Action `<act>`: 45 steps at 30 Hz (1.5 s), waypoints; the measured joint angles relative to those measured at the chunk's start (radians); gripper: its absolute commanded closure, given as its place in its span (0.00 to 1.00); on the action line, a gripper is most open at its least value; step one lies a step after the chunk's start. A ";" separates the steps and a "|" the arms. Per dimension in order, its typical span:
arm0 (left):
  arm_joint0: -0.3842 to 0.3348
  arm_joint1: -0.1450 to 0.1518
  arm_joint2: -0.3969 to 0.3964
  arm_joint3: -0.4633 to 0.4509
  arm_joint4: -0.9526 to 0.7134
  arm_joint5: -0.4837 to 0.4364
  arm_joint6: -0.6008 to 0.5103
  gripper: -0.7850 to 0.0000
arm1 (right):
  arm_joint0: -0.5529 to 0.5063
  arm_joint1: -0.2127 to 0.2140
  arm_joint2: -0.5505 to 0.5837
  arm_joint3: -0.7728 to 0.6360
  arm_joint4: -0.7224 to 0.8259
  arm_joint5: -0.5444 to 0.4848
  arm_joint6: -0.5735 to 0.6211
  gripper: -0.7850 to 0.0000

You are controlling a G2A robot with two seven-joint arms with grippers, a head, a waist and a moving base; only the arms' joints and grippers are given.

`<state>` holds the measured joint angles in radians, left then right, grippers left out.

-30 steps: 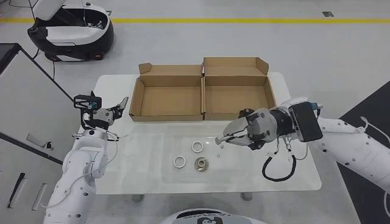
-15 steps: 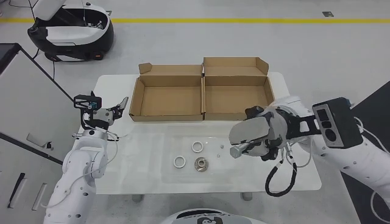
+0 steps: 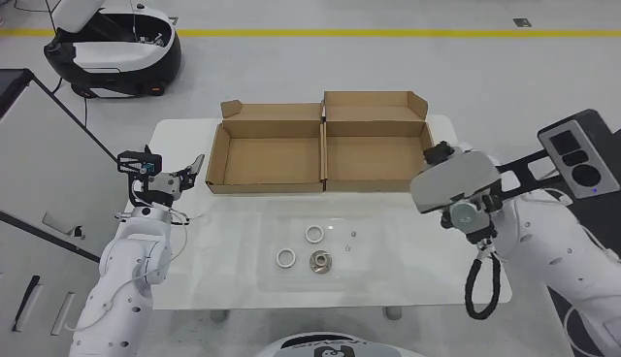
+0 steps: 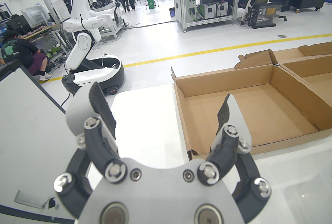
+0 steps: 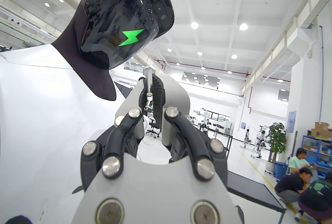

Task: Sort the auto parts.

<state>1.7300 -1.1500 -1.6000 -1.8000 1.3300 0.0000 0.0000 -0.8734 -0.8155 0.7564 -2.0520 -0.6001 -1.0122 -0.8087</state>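
Note:
My right gripper (image 5: 151,87) is shut on a threaded metal bolt (image 5: 148,78), turned upward with the bolt's hex head on top. In the top view the right gripper's housing (image 3: 454,184) hangs above the table's right part, near the front corner of the right cardboard box (image 3: 378,155). Two white rings (image 3: 314,233) (image 3: 286,257) and a flanged metal part (image 3: 319,261) lie mid-table on a clear sheet. My left gripper (image 4: 166,110) stands open and holds nothing, at the table's left edge (image 3: 184,175) beside the left cardboard box (image 3: 264,161).
Both boxes are open with bare floors and stand side by side at the table's back. Two tiny parts (image 3: 353,231) (image 3: 346,248) lie right of the rings. A light grey panel (image 3: 58,124) borders the table on the left.
The right arm rose from just right of the rings, swung right and turned its gripper upward with the bolt held. The left arm stayed still.

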 measured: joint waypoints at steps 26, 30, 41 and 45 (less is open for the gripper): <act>0.000 0.000 0.000 0.000 0.000 0.000 0.000 0.00 | -0.042 -0.074 0.031 -0.021 0.129 0.054 0.241 1.00; 0.000 0.000 0.000 0.000 0.000 0.000 0.000 0.00 | -0.054 -0.078 0.049 -0.029 0.150 0.075 0.319 1.00; 0.000 0.000 0.000 0.000 0.000 0.000 0.000 0.00 | -0.112 -0.111 0.082 -0.067 0.236 0.054 0.304 1.00; 0.000 0.000 0.000 0.000 0.000 0.000 0.000 0.00 | -0.134 -0.129 0.088 -0.074 0.250 0.048 0.273 1.00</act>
<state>1.7300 -1.1500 -1.6000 -1.8000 1.3300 0.0000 0.0000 -1.0079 -0.9442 0.8440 -2.1264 -0.3497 -0.9645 -0.5358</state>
